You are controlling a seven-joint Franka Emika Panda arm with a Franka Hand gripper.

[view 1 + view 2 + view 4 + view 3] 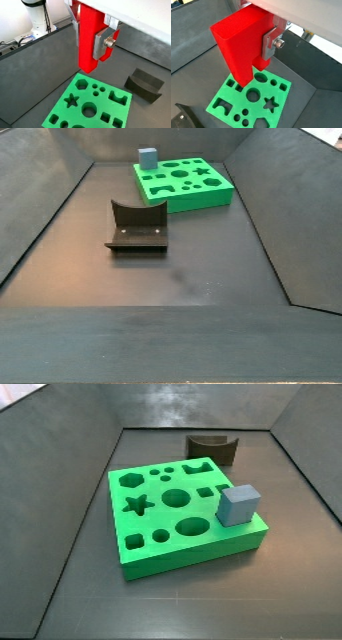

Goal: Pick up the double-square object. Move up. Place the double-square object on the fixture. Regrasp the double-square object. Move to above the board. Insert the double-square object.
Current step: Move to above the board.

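red double-square object (89, 40) hangs upright, clamped between the silver fingers (102, 44) of the gripper (264, 42) in both wrist views, above the green board's (77, 112) edge — the board carries a grey-blue cube (239, 505) at one corner, and the fixture (138, 227) sits apart on the dark floor.

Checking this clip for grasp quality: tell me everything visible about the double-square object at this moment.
The double-square object is a long, bright red block of smooth, plastic-looking material with flat faces and square edges. It hangs upright in both wrist views, lower end free in the air above the green board, touching nothing below. The gripper is shut on its upper part, one silver finger pressed flat against its side. Neither side view shows it.
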